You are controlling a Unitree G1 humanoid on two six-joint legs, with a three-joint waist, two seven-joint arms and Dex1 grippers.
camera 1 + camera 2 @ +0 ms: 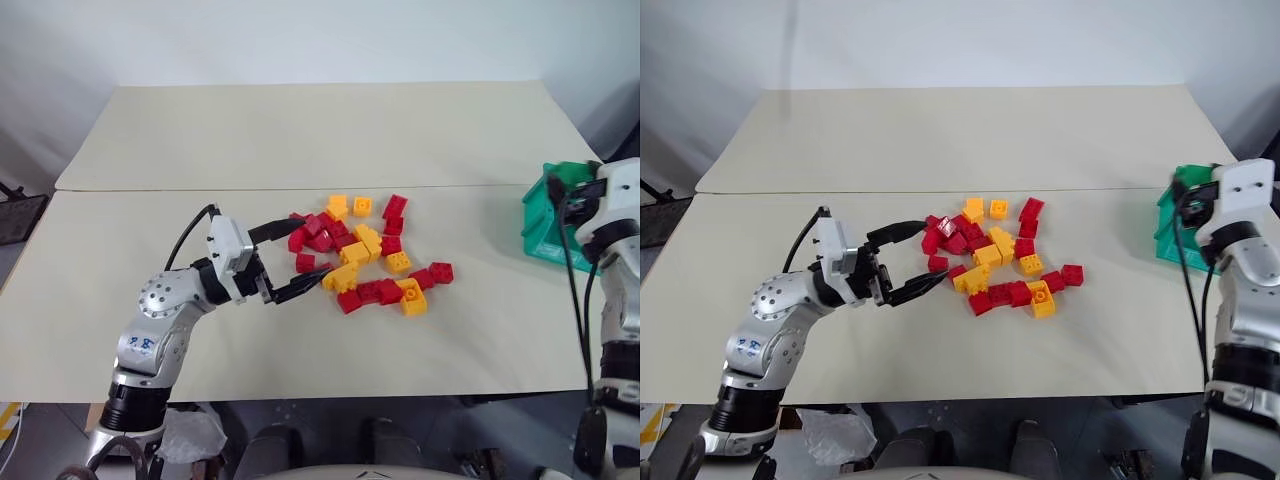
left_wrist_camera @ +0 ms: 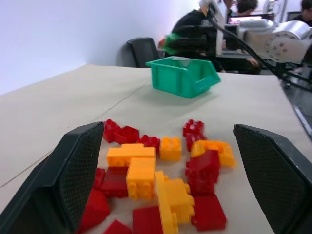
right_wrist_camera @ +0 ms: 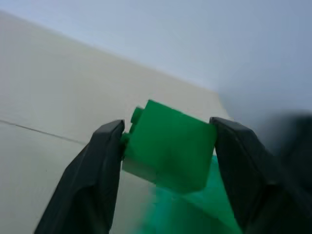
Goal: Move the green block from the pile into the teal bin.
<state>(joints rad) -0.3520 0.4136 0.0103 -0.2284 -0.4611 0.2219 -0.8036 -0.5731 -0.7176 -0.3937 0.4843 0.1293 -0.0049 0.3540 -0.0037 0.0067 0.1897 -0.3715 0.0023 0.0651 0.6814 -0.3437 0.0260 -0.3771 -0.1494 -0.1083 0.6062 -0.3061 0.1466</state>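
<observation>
My right gripper (image 3: 168, 146) is shut on the green block (image 3: 170, 148), a small bright green studded brick held between its two black fingers. It hangs over the teal bin (image 1: 545, 222), which stands at the table's right edge. From the left wrist view, the bin (image 2: 183, 75) shows its angled open front, with the block (image 2: 169, 43) above it. The pile (image 1: 365, 252) of red and yellow bricks lies mid-table. My left gripper (image 1: 312, 247) stands open at the pile's left edge, its fingers well above the table with nothing between them.
The table (image 1: 300, 130) is covered in beige paper with a seam running across it behind the pile. Beyond the table, the left wrist view shows a dark chair (image 2: 141, 48) and a seated person (image 2: 195, 22).
</observation>
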